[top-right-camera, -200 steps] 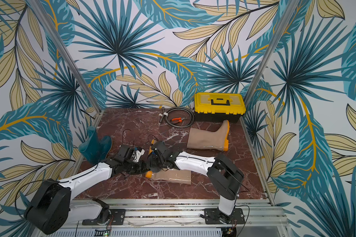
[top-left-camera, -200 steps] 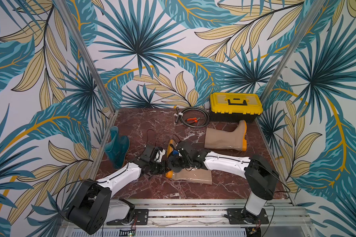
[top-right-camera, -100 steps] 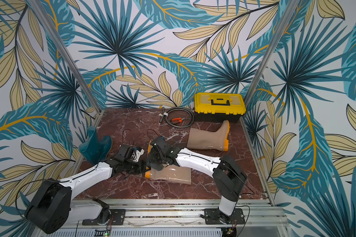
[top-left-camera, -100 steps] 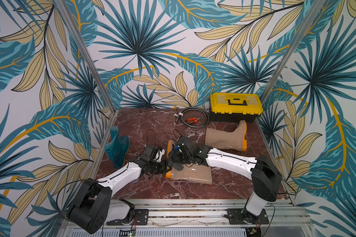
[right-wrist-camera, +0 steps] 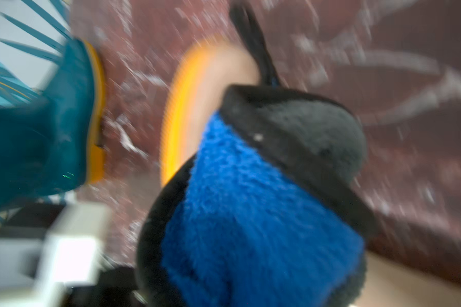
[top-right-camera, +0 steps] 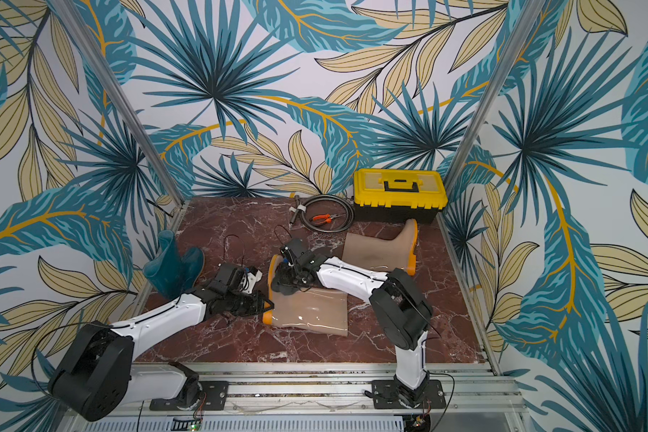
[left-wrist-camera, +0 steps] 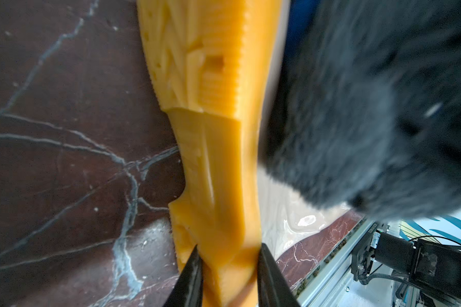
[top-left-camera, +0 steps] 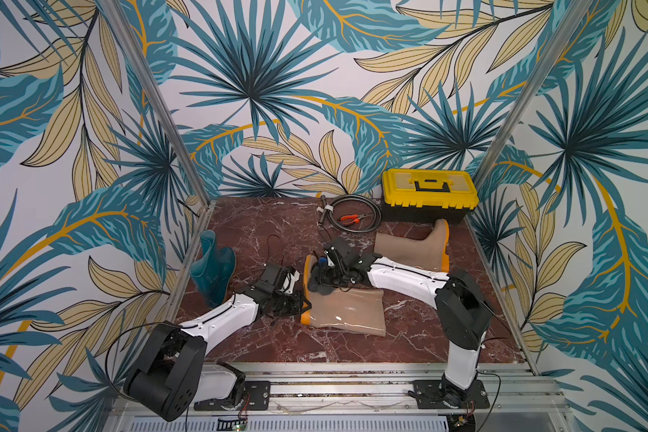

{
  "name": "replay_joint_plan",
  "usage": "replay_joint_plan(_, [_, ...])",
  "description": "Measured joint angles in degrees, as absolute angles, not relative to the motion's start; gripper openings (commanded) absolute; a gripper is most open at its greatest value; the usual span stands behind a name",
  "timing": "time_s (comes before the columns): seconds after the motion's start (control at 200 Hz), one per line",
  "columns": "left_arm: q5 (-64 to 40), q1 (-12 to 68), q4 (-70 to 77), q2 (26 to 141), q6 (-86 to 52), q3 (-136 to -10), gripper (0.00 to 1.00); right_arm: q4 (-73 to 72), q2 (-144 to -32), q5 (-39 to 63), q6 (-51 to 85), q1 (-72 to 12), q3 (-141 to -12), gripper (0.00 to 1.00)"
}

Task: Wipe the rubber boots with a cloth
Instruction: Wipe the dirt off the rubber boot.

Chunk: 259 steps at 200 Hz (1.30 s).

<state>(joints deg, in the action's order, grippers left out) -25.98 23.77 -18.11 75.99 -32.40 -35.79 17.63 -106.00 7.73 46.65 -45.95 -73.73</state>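
Yellow toolbox, coiled cable, orange pliers

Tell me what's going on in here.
The left hand clamps the orange sole of the nearest tan boot, which lies on its side on the marble floor. The right hand presses a dark cloth onto that boot's foot, wiping it. The teal boot and the other tan boot sit apart, untouched.

No readable text, label, brand, number or sign in any view.
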Motion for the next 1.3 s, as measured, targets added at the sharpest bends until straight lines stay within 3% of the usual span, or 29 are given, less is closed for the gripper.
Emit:
replay_joint_plan(0.205, [-26.2, 23.7, -19.0, 76.5, -31.9, -36.6, 0.08, 16.8, -95.8, 7.3, 52.2, -54.8, -59.0, 0.0])
replay_joint_plan(0.385, [-26.2, 23.6, -19.2, 76.6, -31.9, -36.8, 0.01, 17.9, -95.8, 6.9, 54.6, -59.2, -58.9, 0.0])
replay_joint_plan(0.576, [-26.6, 23.5, -19.4, 77.0, -31.7, -37.1, 0.0, 22.9, -101.2, 5.9, 48.7, -54.4, -74.5, 0.0])
replay_joint_plan(0.811, [-26.9, 23.5, -19.5, 76.9, -31.4, -37.1, 0.0, 29.0, -117.5, 4.5, 40.0, -44.2, -100.5, 0.0])
replay_joint_plan(0.916, [-26.9, 23.5, -19.5, 76.9, -31.4, -37.1, 0.0, 29.8, -120.9, 4.4, 39.0, -42.0, -104.3, 0.0])
replay_joint_plan(1.016, [-26.8, 23.5, -19.5, 76.9, -31.3, -37.1, 0.0, 28.2, -119.7, 5.3, 39.5, -42.2, -99.9, 0.0])
replay_joint_plan(1.297, [-27.1, 23.5, -19.4, 77.3, -30.3, -37.2, 0.0, 20.3, -102.6, 6.2, 46.7, -49.1, -68.0, 0.0])
